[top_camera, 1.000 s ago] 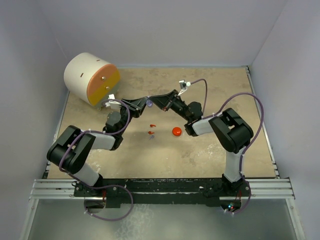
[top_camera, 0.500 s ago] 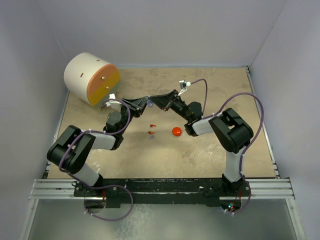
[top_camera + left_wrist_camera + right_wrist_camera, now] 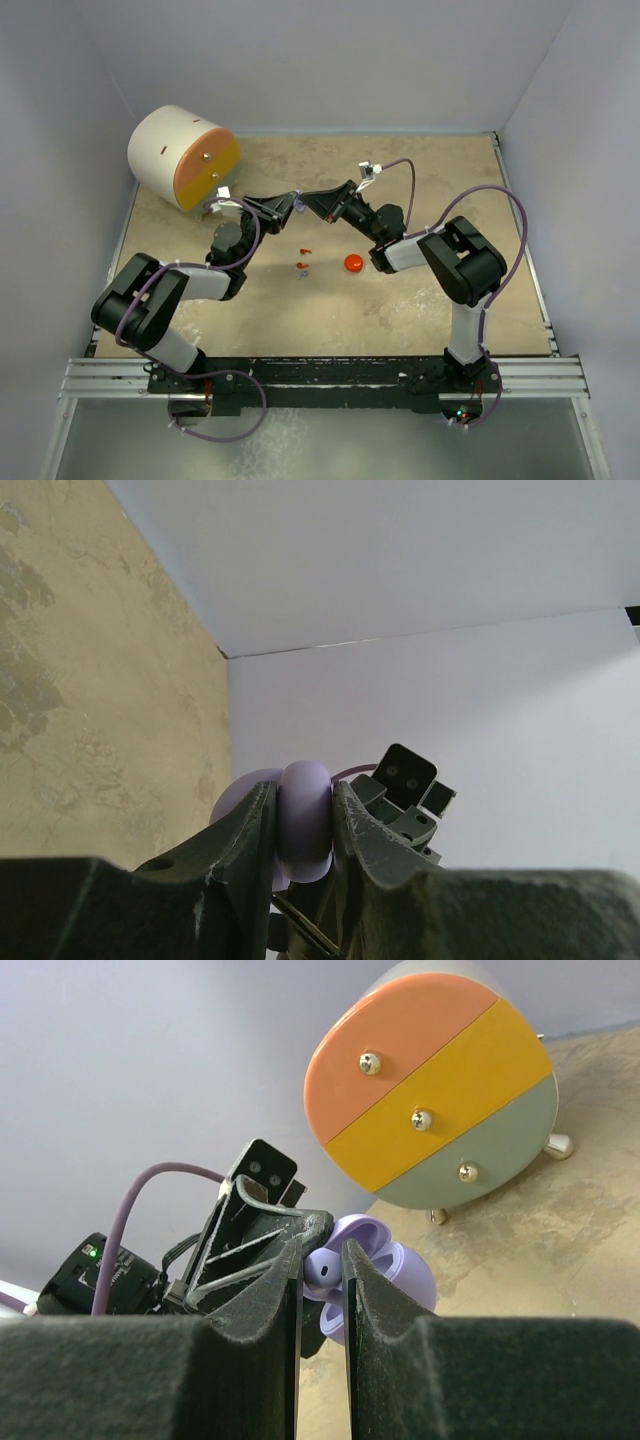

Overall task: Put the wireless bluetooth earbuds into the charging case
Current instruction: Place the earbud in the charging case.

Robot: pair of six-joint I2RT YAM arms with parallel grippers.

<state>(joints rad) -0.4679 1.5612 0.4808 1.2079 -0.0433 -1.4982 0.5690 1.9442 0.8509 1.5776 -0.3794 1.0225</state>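
Note:
Above the middle of the table, my left gripper [image 3: 291,204] is shut on the lavender charging case [image 3: 305,825], gripping its rounded body between both fingers. The case [image 3: 392,1272] is open, its lid tilted back. My right gripper [image 3: 321,1256] faces it tip to tip and is shut on a lavender earbud [image 3: 324,1271], which sits right at the case's opening. On the table below lie two red earbuds [image 3: 306,250] [image 3: 300,265] and a small grey-lavender earbud [image 3: 304,272].
A red-orange disc [image 3: 353,262] lies on the table right of the loose earbuds. A round cream drawer cabinet [image 3: 181,158] with orange, yellow and grey-green fronts [image 3: 430,1085] stands at the back left. Grey walls enclose the table.

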